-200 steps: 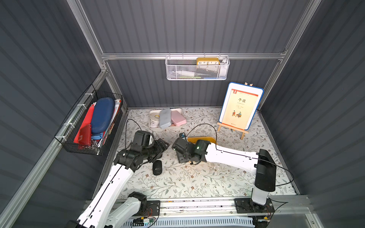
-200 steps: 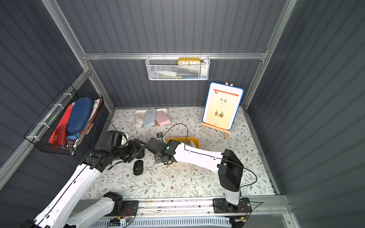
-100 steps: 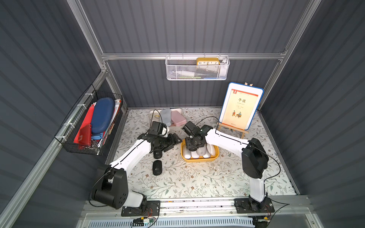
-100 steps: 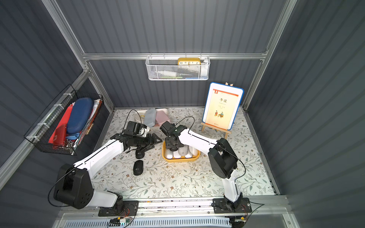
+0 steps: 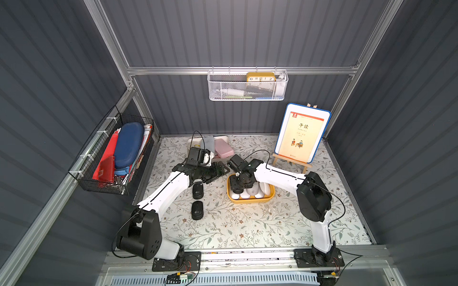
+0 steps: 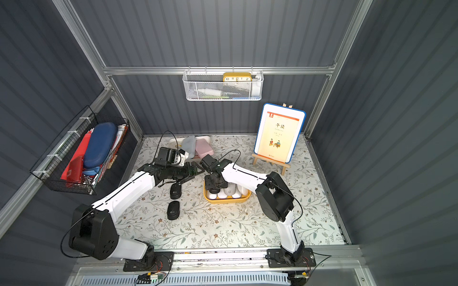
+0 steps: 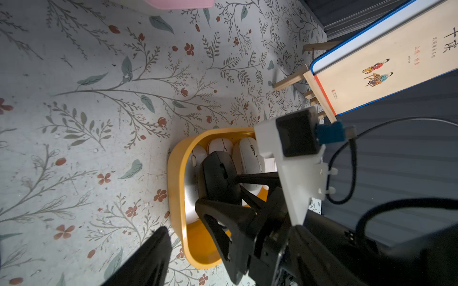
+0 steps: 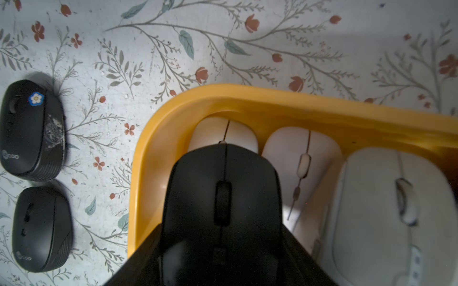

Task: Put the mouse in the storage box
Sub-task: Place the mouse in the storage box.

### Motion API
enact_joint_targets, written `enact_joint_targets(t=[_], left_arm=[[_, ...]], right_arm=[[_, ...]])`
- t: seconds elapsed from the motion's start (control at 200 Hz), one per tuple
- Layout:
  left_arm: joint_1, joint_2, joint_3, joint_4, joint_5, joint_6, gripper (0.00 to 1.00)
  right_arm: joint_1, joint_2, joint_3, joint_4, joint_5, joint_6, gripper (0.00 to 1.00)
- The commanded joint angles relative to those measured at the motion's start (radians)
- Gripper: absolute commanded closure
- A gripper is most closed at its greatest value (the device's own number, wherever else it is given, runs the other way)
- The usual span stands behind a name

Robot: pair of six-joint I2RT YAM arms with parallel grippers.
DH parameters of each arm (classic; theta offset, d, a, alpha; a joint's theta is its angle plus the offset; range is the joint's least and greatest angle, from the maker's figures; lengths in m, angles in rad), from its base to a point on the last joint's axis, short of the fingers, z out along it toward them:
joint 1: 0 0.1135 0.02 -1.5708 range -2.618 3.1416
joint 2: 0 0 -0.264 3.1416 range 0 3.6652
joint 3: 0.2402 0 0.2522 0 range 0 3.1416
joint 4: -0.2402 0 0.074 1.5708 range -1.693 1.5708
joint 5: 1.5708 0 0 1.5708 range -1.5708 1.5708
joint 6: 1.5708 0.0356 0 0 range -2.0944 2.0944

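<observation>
Two black mice lie on the surface just beside the storage box, not yet stored. One black mouse, clamped in the right end effector, sits over the box's end, above white mice inside it, and is unreleased. The left end effector is near the box; it is open. Top views blur the held mouse into the end effector, while the wrist views separate them.

Top views look down from high — both wrist cameras sit close, sharing the storage box.

Yellow clock: 10 11 12 1 2
</observation>
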Motion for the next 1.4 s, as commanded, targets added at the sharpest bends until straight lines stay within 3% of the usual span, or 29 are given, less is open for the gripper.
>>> enact_joint_targets(t=[0.0, 0.145, 0.455, 0.645, 0.996, 1.216, 1.396], left_arm=[[0.006, -0.057, -0.006, -0.04, -0.01, 0.034, 0.21], [0.006, -0.086, -0.008, -0.047, -0.005, 0.027, 0.21], [0.006, -0.1, -0.026, -0.074, 0.012, 0.005, 0.2], [0.007, -0.157, -0.048, -0.104, -0.027, -0.058, 0.2], [0.004, -0.195, 0.014, -0.465, -0.396, -0.106, 0.25], [-0.041, -0.13, 0.044, -0.741, -0.569, -0.108, 0.25], [-0.064, -0.108, 0.014, -0.838, -0.639, -0.105, 0.23]], right_arm=[[0.0, 0.02, -0.012, 0.022, -0.003, 0.02, 0.38], [0.0, 0.036, 0.004, 0.025, -0.008, 0.016, 0.37], [0.003, 0.053, 0.041, -0.038, -0.026, -0.043, 0.22], [0.019, -0.026, 0.01, -0.027, 0.05, -0.05, 0.18], [0.065, -0.239, -0.044, -0.031, 0.158, -0.048, 0.19], [0.09, -0.439, -0.252, 0.08, 0.079, -0.012, 0.19], [0.101, -0.598, -0.428, 0.193, -0.008, 0.026, 0.17]])
